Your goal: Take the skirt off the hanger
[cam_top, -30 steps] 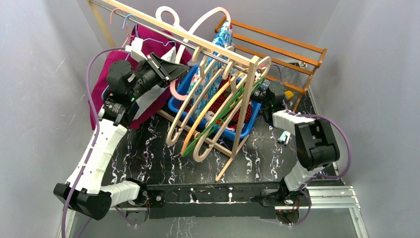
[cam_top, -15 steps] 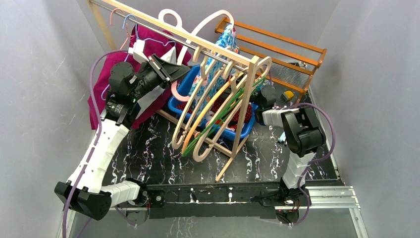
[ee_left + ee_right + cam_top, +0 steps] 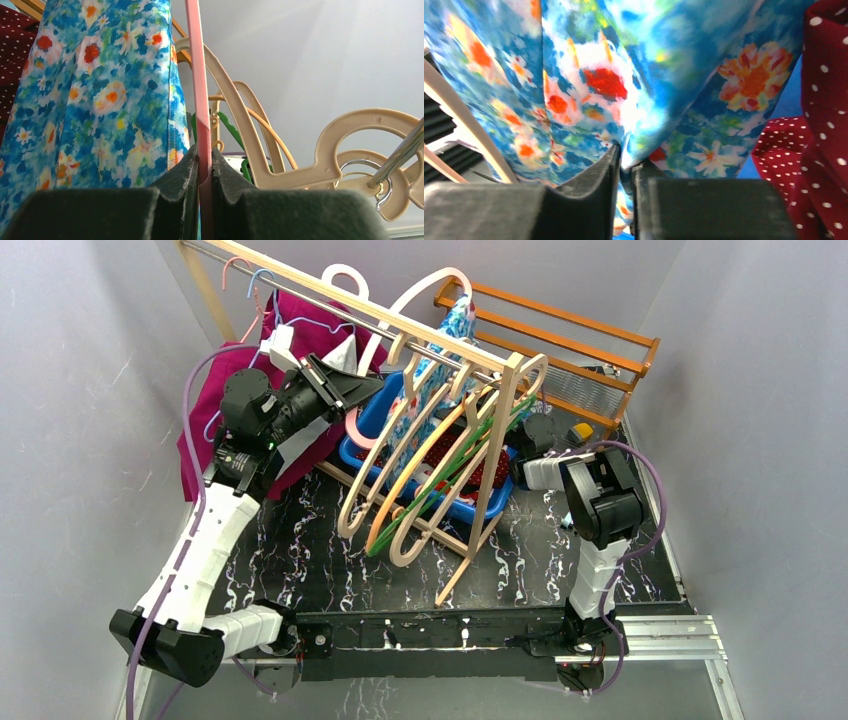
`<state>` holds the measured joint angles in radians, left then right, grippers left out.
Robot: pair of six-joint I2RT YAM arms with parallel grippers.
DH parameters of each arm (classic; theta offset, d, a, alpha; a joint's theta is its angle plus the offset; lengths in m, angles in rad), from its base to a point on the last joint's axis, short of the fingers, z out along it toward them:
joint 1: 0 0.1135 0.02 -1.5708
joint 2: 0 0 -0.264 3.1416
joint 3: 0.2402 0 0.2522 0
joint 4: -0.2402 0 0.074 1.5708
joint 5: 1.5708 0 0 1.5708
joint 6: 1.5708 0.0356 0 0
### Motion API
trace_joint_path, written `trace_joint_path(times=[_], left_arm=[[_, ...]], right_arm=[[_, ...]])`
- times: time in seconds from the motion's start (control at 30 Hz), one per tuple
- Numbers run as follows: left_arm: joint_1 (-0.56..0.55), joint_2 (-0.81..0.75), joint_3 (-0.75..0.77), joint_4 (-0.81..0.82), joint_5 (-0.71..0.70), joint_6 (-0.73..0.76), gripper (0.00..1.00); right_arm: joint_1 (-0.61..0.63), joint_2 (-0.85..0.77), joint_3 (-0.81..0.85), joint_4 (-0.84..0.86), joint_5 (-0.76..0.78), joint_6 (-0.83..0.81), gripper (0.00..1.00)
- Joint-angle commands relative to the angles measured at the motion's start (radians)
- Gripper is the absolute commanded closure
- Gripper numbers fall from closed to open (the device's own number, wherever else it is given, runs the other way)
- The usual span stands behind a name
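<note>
Jaws of left gripper [image 3: 202, 156] clamped on the pink hanger [image 3: 197, 75]; jaws of right gripper [image 3: 625, 159] pinched on a fold of the floral skirt [image 3: 624, 75], which hangs on that hanger at far centre, so both grips look set, pull-off not yet done.

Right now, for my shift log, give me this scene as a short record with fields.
left gripper: shut on pink hanger
right gripper: shut on floral skirt
floral skirt: hanging, not yet off the hanger
under it: red polka-dot garment in blue bin
rail: several bare hangers
</note>
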<state>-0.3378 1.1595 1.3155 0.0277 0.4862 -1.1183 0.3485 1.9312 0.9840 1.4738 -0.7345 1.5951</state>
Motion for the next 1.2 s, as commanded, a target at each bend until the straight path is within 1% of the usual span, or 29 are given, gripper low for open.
trace_joint_path(times=[0.0,0.03,0.07,0.13,0.23,0.33,0.47,0.57,0.63,0.7,0.77,0.97,1.17], left_arm=[[-0.001,-0.066,0.043,0.023,-0.014,0.071,1.0],[-0.001,-0.073,0.059,-0.01,-0.033,0.1,1.0],[-0.002,-0.079,0.079,-0.062,-0.065,0.141,1.0],[-0.002,-0.097,0.113,-0.156,-0.156,0.227,1.0],[-0.002,-0.118,0.158,-0.293,-0.299,0.354,1.0],[-0.002,-0.143,0.172,-0.375,-0.414,0.44,1.0],[-0.002,-0.168,0.177,-0.419,-0.49,0.505,1.0],[-0.001,-0.171,0.201,-0.459,-0.524,0.542,1.0],[-0.002,-0.174,0.206,-0.475,-0.533,0.557,1.0],[-0.001,-0.178,0.201,-0.477,-0.535,0.56,1.0],[-0.003,-0.179,0.194,-0.475,-0.531,0.558,1.0],[-0.002,-0.187,0.184,-0.472,-0.494,0.547,1.0],[-0.002,-0.206,0.153,-0.457,-0.454,0.522,1.0]], right_arm=[[-0.001,-0.022,0.001,0.097,0.018,0.006,0.9],[-0.005,-0.03,-0.012,0.091,0.018,-0.001,0.98],[-0.012,-0.044,-0.031,0.077,0.02,-0.017,1.0],[-0.037,-0.081,-0.092,0.009,0.03,-0.051,1.0],[-0.094,-0.143,-0.179,-0.046,0.025,-0.112,1.0],[-0.168,-0.213,-0.248,-0.095,0.002,-0.147,1.0],[-0.284,-0.303,-0.293,-0.148,-0.072,-0.174,1.0],[-0.379,-0.411,-0.304,-0.289,-0.12,-0.268,1.0],[-0.43,-0.482,-0.288,-0.475,-0.121,-0.385,1.0],[-0.463,-0.526,-0.236,-0.648,-0.118,-0.498,1.0],[-0.486,-0.551,-0.173,-0.735,-0.133,-0.552,1.0],[-0.561,-0.591,0.001,-0.872,-0.113,-0.571,1.0],[-0.562,-0.55,0.159,-0.892,-0.099,-0.567,1.0]])
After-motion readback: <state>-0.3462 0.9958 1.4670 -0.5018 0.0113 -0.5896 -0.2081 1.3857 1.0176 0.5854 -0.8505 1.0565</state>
